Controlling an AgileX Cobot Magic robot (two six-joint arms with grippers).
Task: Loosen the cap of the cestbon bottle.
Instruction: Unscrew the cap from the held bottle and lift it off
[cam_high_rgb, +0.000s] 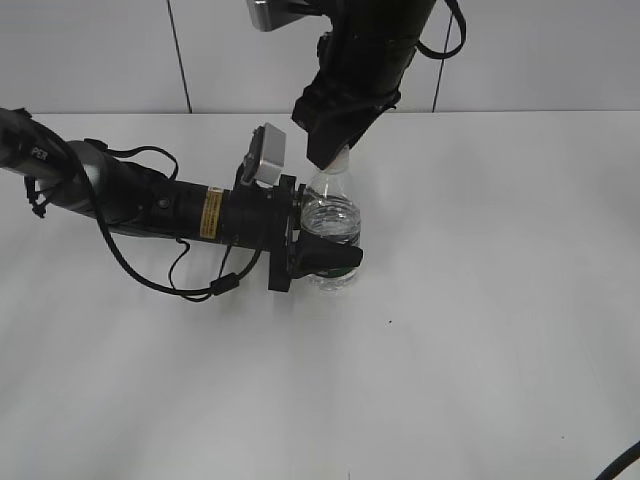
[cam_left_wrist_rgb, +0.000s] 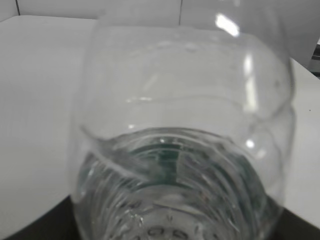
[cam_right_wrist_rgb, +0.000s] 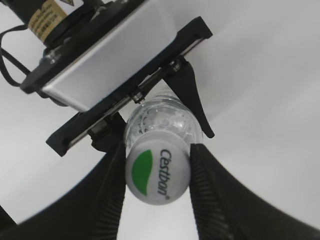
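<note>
The cestbon bottle (cam_high_rgb: 331, 215) stands upright on the white table, clear with water in it. Its dark green label band is mostly covered by my left gripper (cam_high_rgb: 325, 260), which is shut round the lower body. The bottle fills the left wrist view (cam_left_wrist_rgb: 180, 120), with only dark finger edges at the bottom corners. My right gripper (cam_high_rgb: 335, 155) comes down from above. In the right wrist view its two ribbed fingers (cam_right_wrist_rgb: 157, 149) press on both sides of the white cap (cam_right_wrist_rgb: 157, 172), which has a green leaf mark and "Cestbon" lettering.
The left arm (cam_high_rgb: 150, 200) lies low across the table from the left, with loose black cables (cam_high_rgb: 190, 280) beside it. The white table (cam_high_rgb: 480, 330) stretches to the right and front. A tiled wall (cam_high_rgb: 100, 50) stands behind.
</note>
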